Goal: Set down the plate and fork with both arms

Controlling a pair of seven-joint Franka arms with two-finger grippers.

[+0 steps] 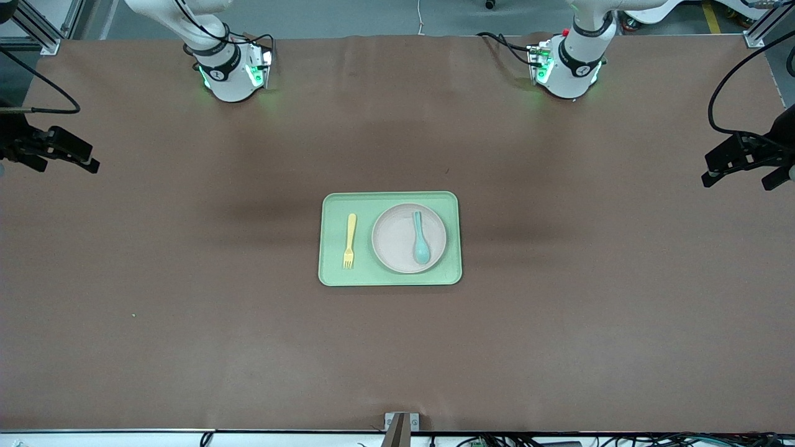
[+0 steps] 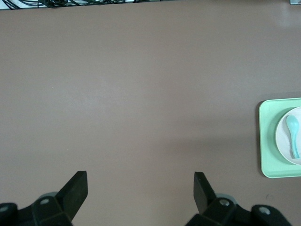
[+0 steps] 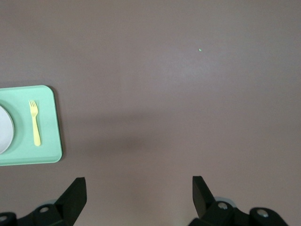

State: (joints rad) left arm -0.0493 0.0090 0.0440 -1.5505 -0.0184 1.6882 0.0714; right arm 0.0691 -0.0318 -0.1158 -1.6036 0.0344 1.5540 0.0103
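The pale pink plate (image 1: 397, 245) lies on a light green tray (image 1: 332, 273) at mid-table, with a teal spoon (image 1: 420, 239) on it. The yellow fork (image 1: 349, 241) lies on the tray beside the plate, toward the right arm's end. My left gripper (image 1: 738, 183) is open and empty over bare table at the left arm's end. My right gripper (image 1: 65, 166) is open and empty over bare table at the right arm's end. The left wrist view shows its open gripper (image 2: 141, 181), tray (image 2: 265, 141), plate (image 2: 282, 141) and spoon (image 2: 293, 134). The right wrist view shows its open gripper (image 3: 139, 186), tray (image 3: 47, 141), fork (image 3: 35, 122) and plate edge (image 3: 3, 129).
The brown table spreads wide around the tray. A small green speck (image 1: 133, 316) lies on it, nearer the front camera toward the right arm's end. A metal bracket (image 1: 400, 425) and cables sit at the table's front edge. The arm bases (image 1: 233, 74) (image 1: 568, 68) stand along the back edge.
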